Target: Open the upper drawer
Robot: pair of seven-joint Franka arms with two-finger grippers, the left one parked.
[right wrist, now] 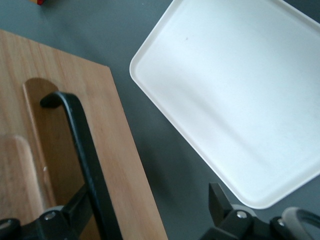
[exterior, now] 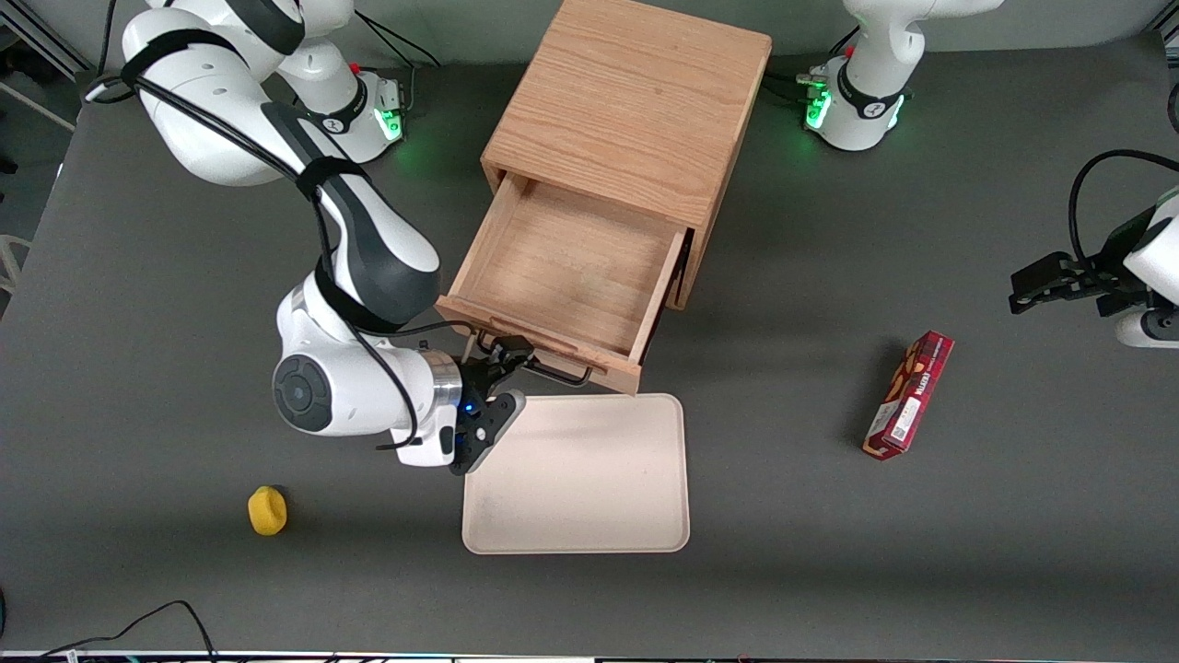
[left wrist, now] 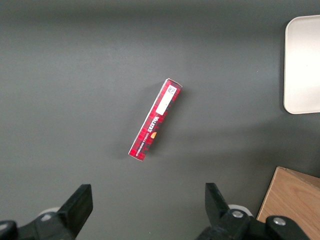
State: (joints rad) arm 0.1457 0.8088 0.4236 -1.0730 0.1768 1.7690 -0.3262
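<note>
Upper drawer (exterior: 571, 276): drawn well out of the cabinet (exterior: 636, 120), tray bare. Claw (exterior: 502, 378): spread apart at the black handle (right wrist: 82, 150), gripping nothing. Advice: withdraw straight toward the front camera, avoiding the handle and the cream tray (exterior: 589, 479) on the bench (exterior: 921, 552).

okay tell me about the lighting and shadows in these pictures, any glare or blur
Front view: even overhead light; the open upper drawer throws a soft shadow on the table beside it; gripper at its handle. Right wrist view: the tray looks washed out, slightly soft. Left wrist view: red box sharp, faint shadow.
</note>
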